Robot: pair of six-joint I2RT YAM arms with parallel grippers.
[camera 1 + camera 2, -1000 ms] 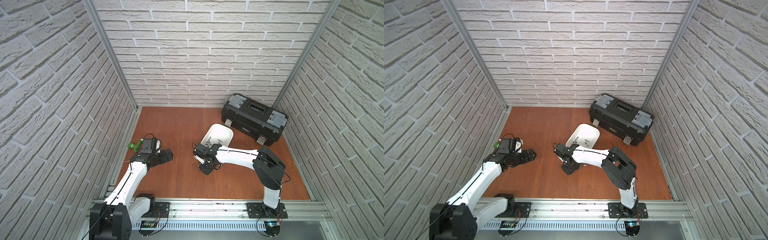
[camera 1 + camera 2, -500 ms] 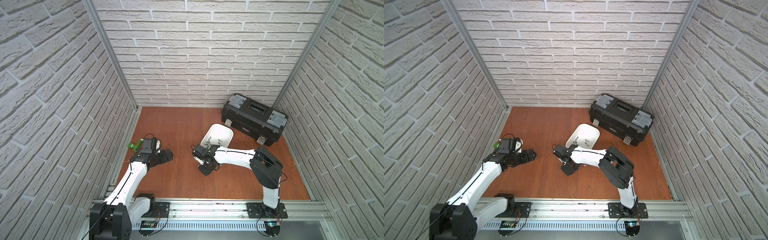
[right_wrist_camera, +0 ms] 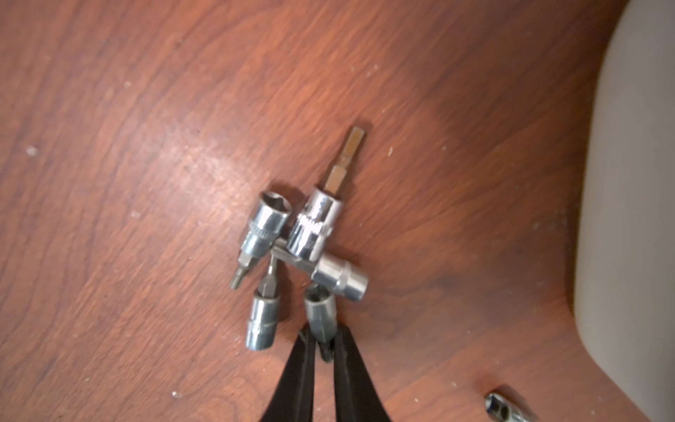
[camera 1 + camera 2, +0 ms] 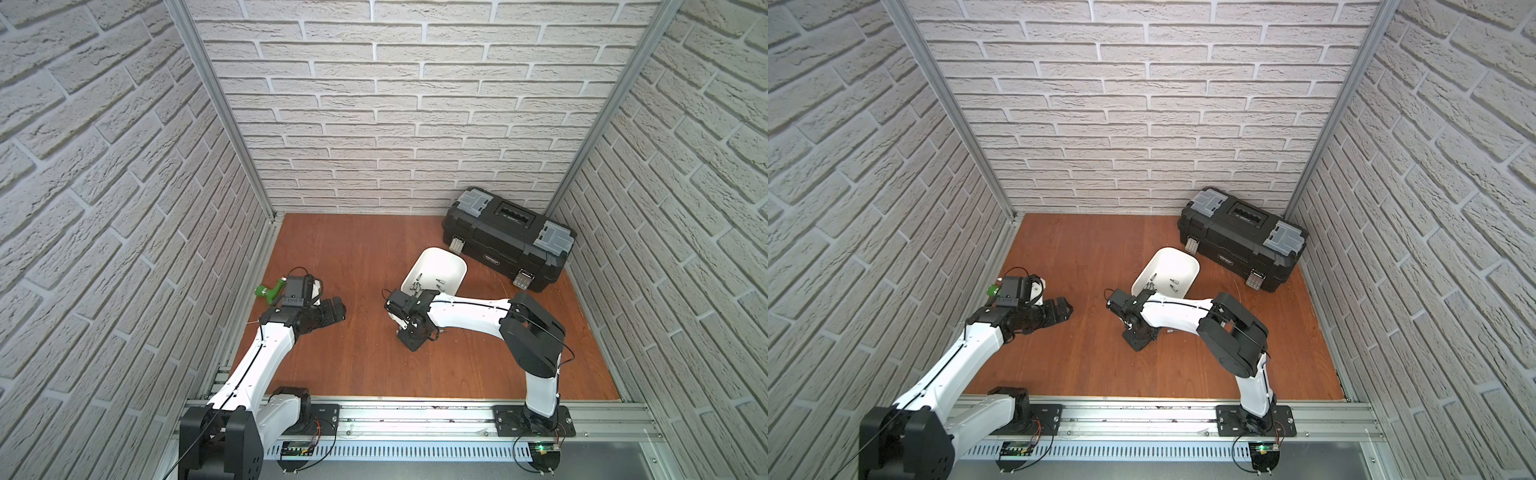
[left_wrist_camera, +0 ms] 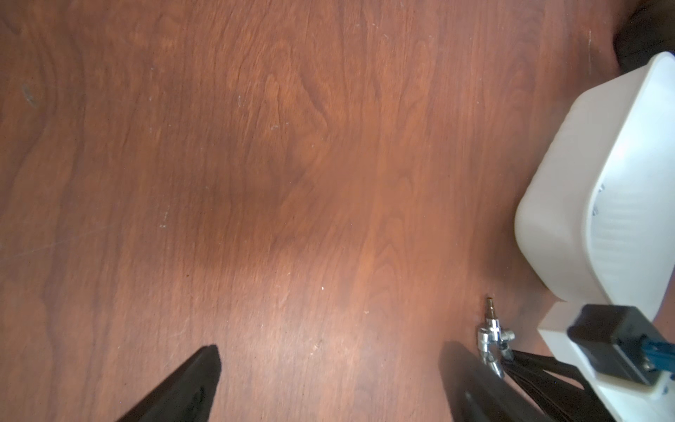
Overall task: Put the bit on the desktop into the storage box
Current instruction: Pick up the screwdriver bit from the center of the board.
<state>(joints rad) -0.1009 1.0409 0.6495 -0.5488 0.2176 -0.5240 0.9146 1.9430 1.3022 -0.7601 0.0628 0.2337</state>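
Clamps right gripper (image 3: pixel 325 339), ajar a moment ago, onto one bit (image 3: pixel 319 307); leaves left gripper (image 5: pixel 330 352) wide open; readies lift to storage box (image 4: pixel 440 266).

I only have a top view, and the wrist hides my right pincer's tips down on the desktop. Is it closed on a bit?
Observer: Yes. The right wrist view shows the right pincer shut on one bit at the edge of a cluster.
Operator: How big is the cluster?
Observer: Five bits, touching or crossing, counting the held one.
Operator: And the other arm?
Observer: In the left wrist view the left pincer stands open over bare desktop, holding nothing.
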